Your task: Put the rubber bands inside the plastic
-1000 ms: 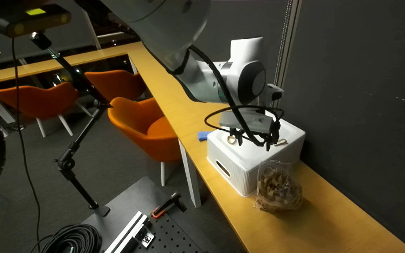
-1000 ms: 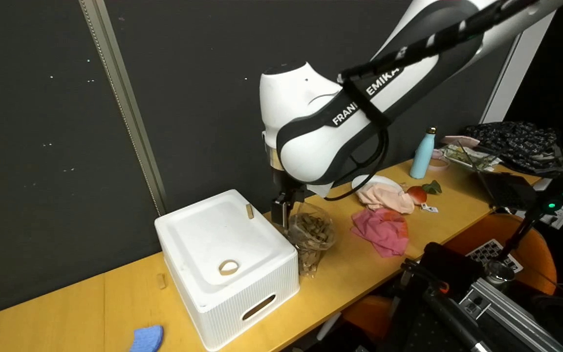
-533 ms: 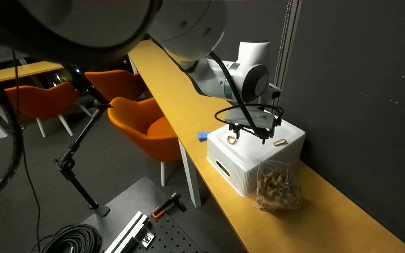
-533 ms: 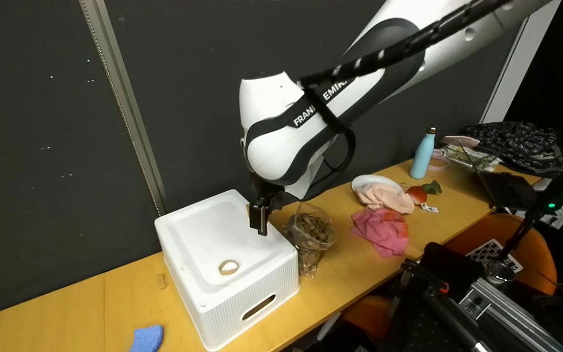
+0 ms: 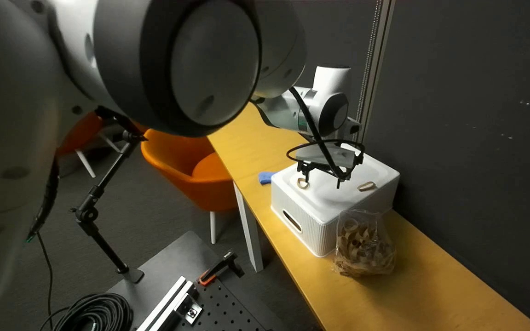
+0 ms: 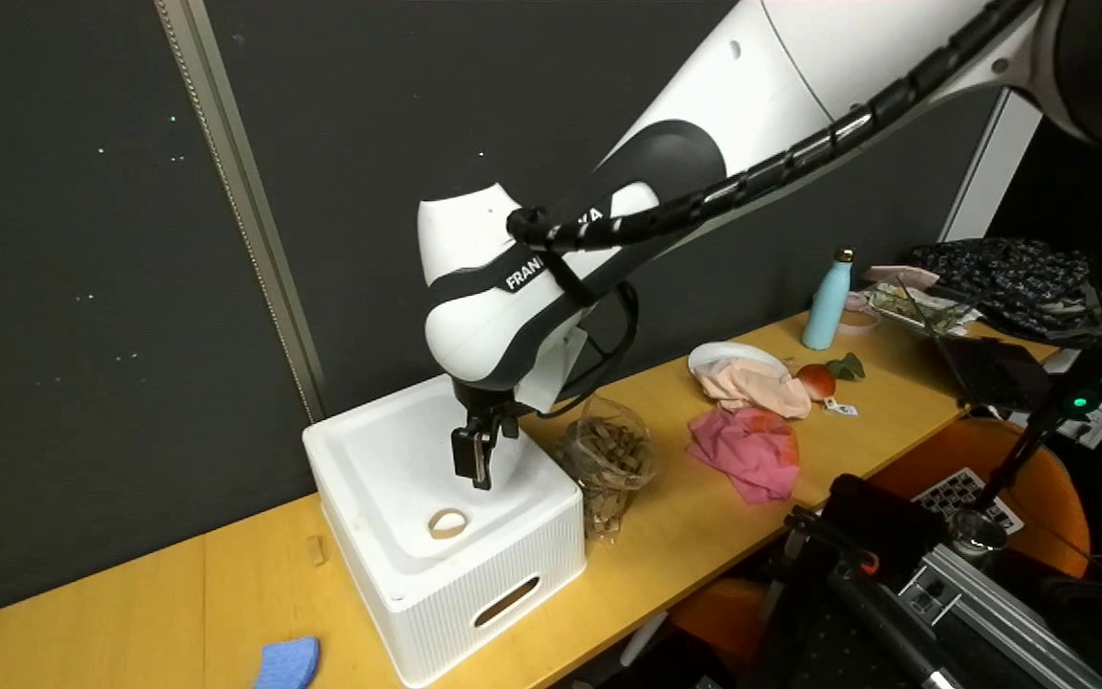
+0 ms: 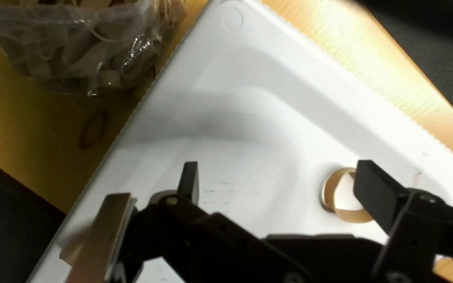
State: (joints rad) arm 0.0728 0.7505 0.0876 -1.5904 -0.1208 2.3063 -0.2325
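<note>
The pincer (image 7: 277, 173) hangs over the box (image 6: 403, 483), jaws wide apart and holding nothing, which is how it must stand to take a loose band. The likeliest target is the round band (image 7: 331, 188), resting on its edge in the box's sunken top. In the wrist view one finger (image 7: 378, 192) hides part of it; in an exterior view a gap shows between the fingertips (image 6: 482, 474) and that band, so I judge it untouched. Its upright wall should give the pincer something to pinch. A flat band (image 5: 366, 186) lies near one edge of the box's top, and what looks like a third band (image 6: 315, 550) is on the worktop (image 6: 675, 536), across the box from the bag (image 5: 368, 218).

The bag stands on the worktop just beside the box. Most of the bands (image 5: 366, 248) are already in it, and their bulk probably holds the thin film up. Its mouth seems to face upward, which suits a drop from above. The box appears to serve as a pale stand: the loose bands show plainly there, and its raised rim should check any that slide. The next move calls for lining up across the round band and going down.
</note>
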